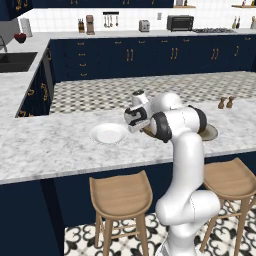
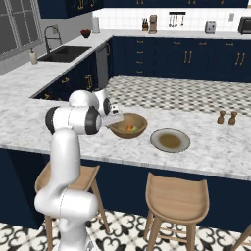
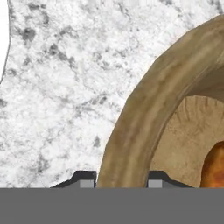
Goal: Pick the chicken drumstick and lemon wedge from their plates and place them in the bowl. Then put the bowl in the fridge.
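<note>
The hand view cuts off most of the bowl; the gripper pinches its near-left rim, drumstick inside, cut off.

The supporting surface is a white-and-grey marble island counter. Landmark: the brown wooden bowl, standing directly on the counter. A grey-rimmed plate with a brownish centre lies just beside the bowl, toward the two small brown shakers. A plain white plate lies on the bowl's opposite side. The shakers stand well apart from the bowl.
</note>
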